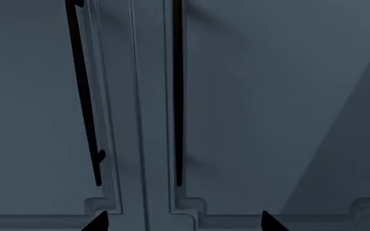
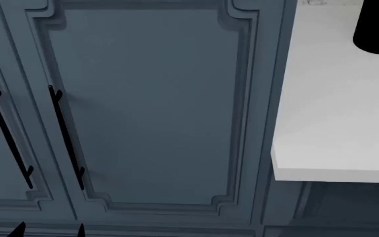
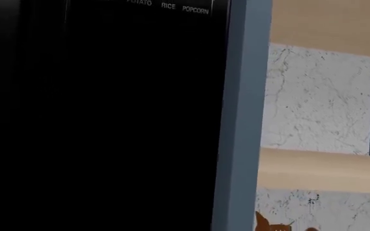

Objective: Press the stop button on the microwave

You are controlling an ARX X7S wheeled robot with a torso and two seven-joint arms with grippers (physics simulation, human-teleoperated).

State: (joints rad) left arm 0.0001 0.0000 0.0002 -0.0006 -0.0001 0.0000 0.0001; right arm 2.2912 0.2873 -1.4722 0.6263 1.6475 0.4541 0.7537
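The microwave [image 3: 101, 115] fills most of the right wrist view as a black face very close to the camera. Small white labels [image 3: 167, 6] reading POTATO, RICE and POPCORN show at its edge. No stop button shows. My right gripper's fingers cannot be made out against the black face. A black shape [image 2: 377, 27] on the white counter in the head view is a round object standing there. My left gripper [image 1: 185, 222] is open and empty, its two dark fingertips [image 1: 98, 222] wide apart in front of the cabinet doors. Its tips also show low in the head view [image 2: 50, 230].
Blue-grey cabinet doors [image 2: 150, 108] with long black handles [image 2: 65, 138] fill the head view. A white countertop [image 2: 334, 113] juts out at the right. A blue-grey cabinet post [image 3: 243, 115] stands beside the microwave, with marble wall [image 3: 317, 101] and a wooden shelf [image 3: 323, 168] behind.
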